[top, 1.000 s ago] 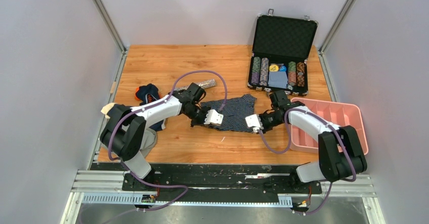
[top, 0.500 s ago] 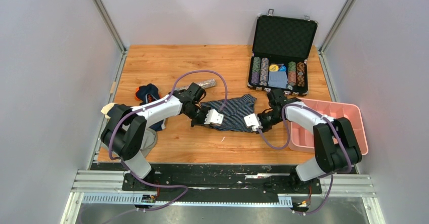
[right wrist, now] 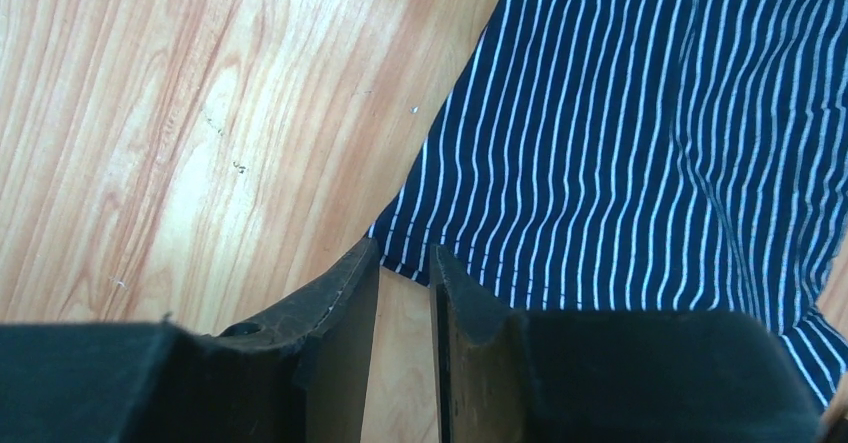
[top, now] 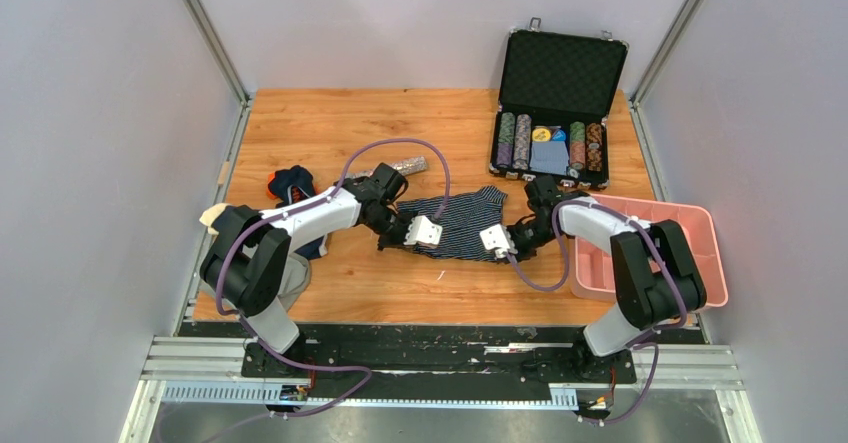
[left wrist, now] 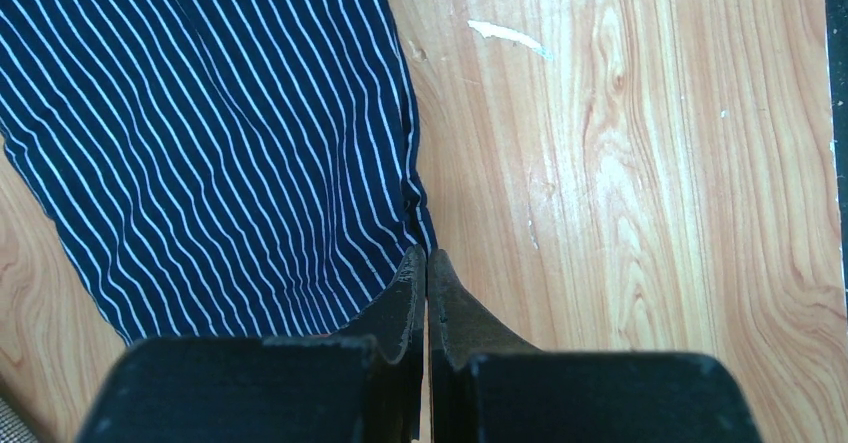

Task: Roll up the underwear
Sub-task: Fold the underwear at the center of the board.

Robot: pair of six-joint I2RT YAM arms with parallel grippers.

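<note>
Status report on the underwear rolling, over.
Left end effector shut at striped underwear hem; right end effector slightly open, straddling opposite hem; underwear spread, unrolled.

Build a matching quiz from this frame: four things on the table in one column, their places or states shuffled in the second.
Things
1. striped underwear
2. navy underwear
3. chip case
4. pink tray

Places
A. right edge, near side
B. far right, lid open
C. left side, bunched up
D. middle, spread flat

Pairs: 1-D, 2-C, 3-B, 4-A
</note>
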